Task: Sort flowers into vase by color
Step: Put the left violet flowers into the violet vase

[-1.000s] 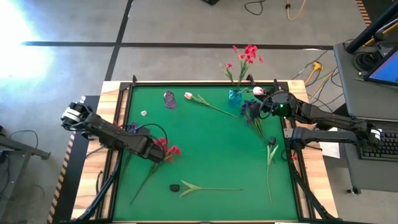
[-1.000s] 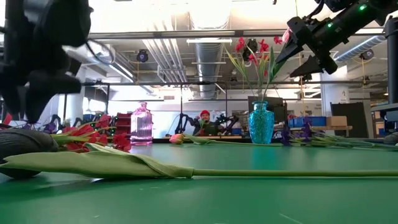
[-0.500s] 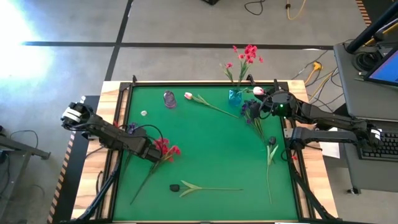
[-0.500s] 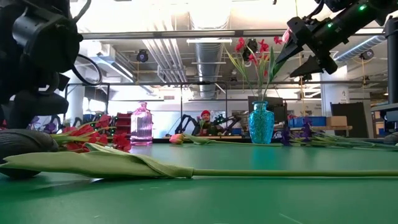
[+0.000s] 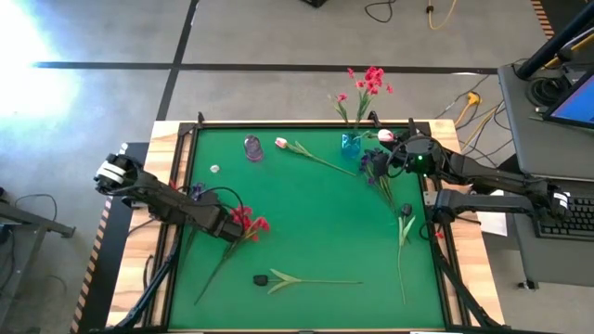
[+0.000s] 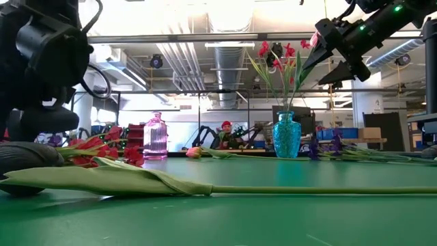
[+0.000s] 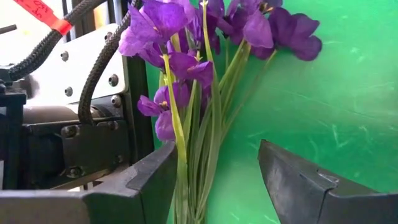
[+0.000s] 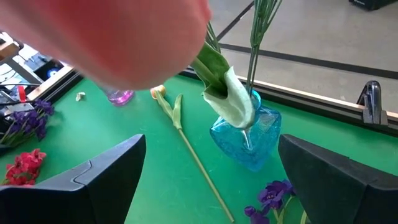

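Observation:
Purple sprays lie on the green mat near the table's left edge, heads showing beside my left arm. My left gripper is open, low over them, one finger on each side of their green stems. Red sprays lie just right of it. A blue vase at the far edge holds red sprays and a pale pink tulip, which leans toward my open right gripper, raised beside the vase. My left gripper comes at the purple sprays' stems slanting from above, fingers lying across them. The stems run right along the inner edge of one finger. Whether that finger touches them I cannot tell. The sprays lie flat on the mat.
A pink glass vase stands at the far left. A pink tulip lies beside it, more purple sprays near the blue vase, a dark tulip at the right, another near the front. A person sits far behind the table.
My left gripper has come down toward the mat over the purple stems and rolled a little. The gap between its fingers looks the same.

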You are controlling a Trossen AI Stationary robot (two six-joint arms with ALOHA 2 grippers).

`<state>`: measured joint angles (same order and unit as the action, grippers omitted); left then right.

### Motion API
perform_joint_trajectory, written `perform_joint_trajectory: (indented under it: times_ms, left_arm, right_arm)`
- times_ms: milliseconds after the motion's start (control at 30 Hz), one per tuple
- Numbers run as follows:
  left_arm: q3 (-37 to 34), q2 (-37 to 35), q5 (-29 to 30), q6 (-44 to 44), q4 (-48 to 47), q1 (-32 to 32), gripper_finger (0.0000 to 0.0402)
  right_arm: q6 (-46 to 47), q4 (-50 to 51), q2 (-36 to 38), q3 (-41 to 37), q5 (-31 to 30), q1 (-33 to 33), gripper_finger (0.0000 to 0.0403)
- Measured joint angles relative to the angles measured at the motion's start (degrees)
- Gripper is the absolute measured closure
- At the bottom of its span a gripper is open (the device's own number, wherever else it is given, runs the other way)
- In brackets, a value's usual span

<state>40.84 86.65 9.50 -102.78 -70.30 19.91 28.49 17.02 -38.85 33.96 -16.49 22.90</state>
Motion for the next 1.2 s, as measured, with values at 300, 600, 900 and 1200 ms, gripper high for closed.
perform_joint_trajectory:
  times_ms: [300, 600, 900, 1200]
  left_arm:
    - [0.0, 5.3, -1.5, 1.8, 0.2, -1.3, 0.0226]
    - [-0.1, 7.6, -1.6, 3.3, 2.9, -1.4, 0.0297]
    - [0.5, 7.3, 0.2, 4.6, 3.0, -1.4, 0.0364]
    - [6.8, 7.0, 2.6, 10.9, 3.3, -1.4, 0.0398]
  right_arm:
    - [0.0, 0.0, 0.0, -0.4, 0.0, 0.0, 0.0044]
    - [0.0, 0.0, 0.0, -0.5, 0.0, 0.0, 0.0044]
    - [0.0, 0.0, 0.0, -0.5, 0.0, 0.0, 0.0044]
    - [0.0, 0.0, 0.0, -0.5, 0.0, 0.0, 0.0044]
